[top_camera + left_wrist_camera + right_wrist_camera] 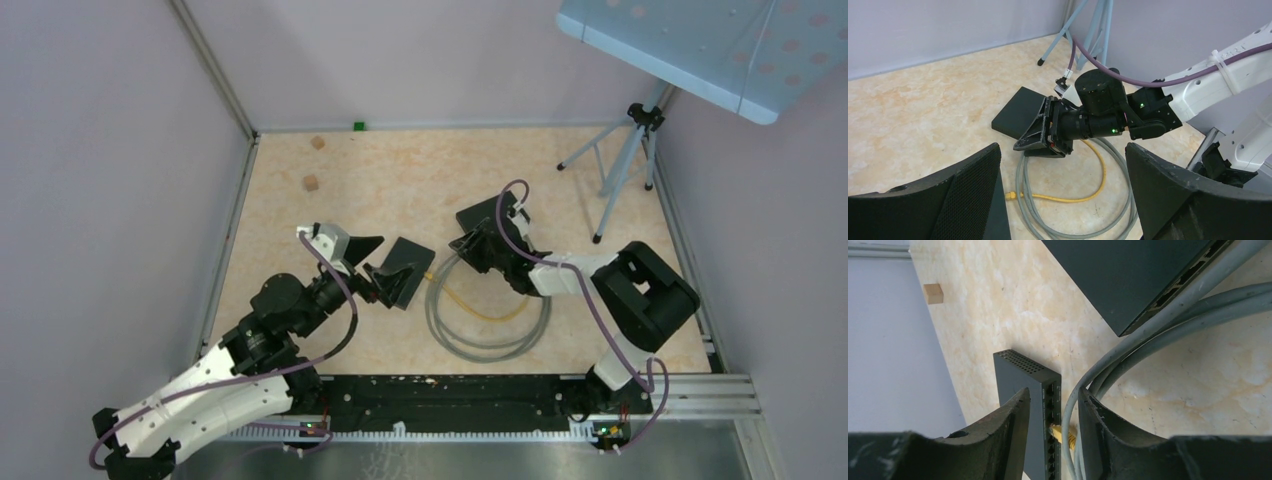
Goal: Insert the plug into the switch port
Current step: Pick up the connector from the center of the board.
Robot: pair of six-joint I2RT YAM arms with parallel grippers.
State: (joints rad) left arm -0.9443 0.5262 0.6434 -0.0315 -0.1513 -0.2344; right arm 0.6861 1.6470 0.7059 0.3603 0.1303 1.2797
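Observation:
The black switch lies mid-table; the right wrist view shows its row of ports. The yellow plug sits at one port, and the left wrist view shows it beside my left finger. Its yellow cable curves back inside a grey cable coil. My right gripper is partly open, its jaws standing by the grey cable without touching the plug. My left gripper is wide open beside the switch's left side.
A second flat black box lies under the right wrist, also in the left wrist view. A tripod stands back right. Two wooden cubes and a green block lie at the back. Walls enclose the table.

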